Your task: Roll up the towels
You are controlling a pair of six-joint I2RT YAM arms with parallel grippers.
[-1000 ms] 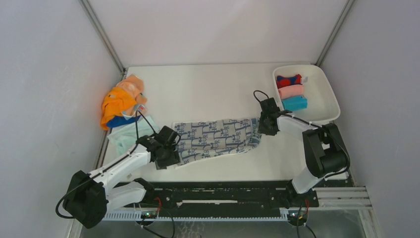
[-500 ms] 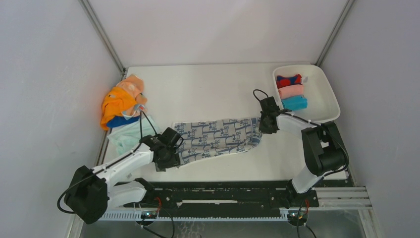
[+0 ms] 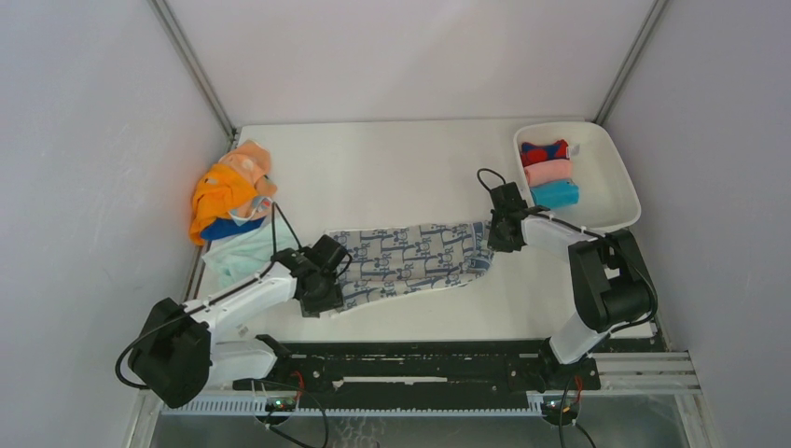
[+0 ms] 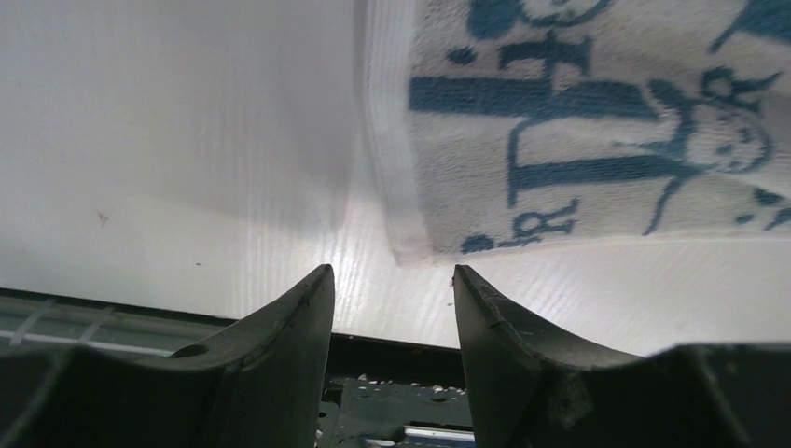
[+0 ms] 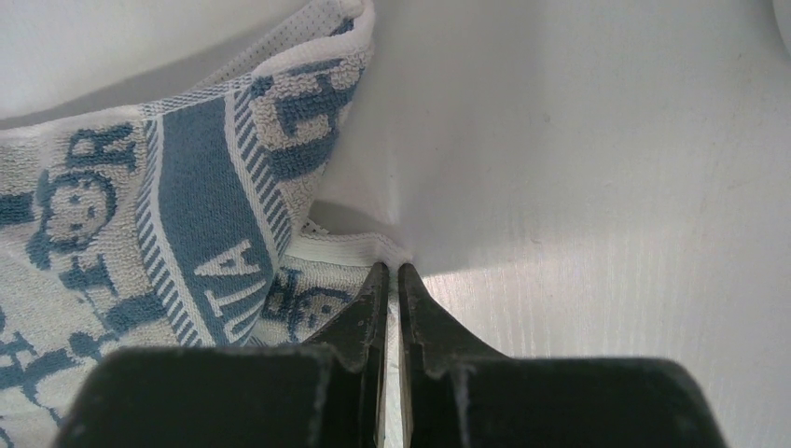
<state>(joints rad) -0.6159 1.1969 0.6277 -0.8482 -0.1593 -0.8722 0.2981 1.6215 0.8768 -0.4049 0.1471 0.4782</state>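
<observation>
Left wrist view first: what was the left gripper [image 4: 392, 280] doing?

Its jaws stood apart and held nothing. The near-left corner of the printed towel [image 4: 578, 121] lay on the table [image 4: 168, 140] just ahead of the fingertips, not between them.

So which step was that?

My reading: the start of a roll. The towel lay flat across the middle of the table, not yet rolled. Next, the left jaws would need to go forward over that corner and close on the hem, low enough to catch the cloth.

And the right gripper [image 5: 390, 271]?

Pressed together at the towel's right-end hem, tips against the white edge. Whether any cloth was caught between them I could not tell.

Farther back?

Three rolled towels [image 3: 548, 173] sat in the white tray [image 3: 606, 182] at the far right. A loose pile [image 3: 224, 201] of orange, blue and mint lay at the far left. Less than half done, I judged.
</observation>
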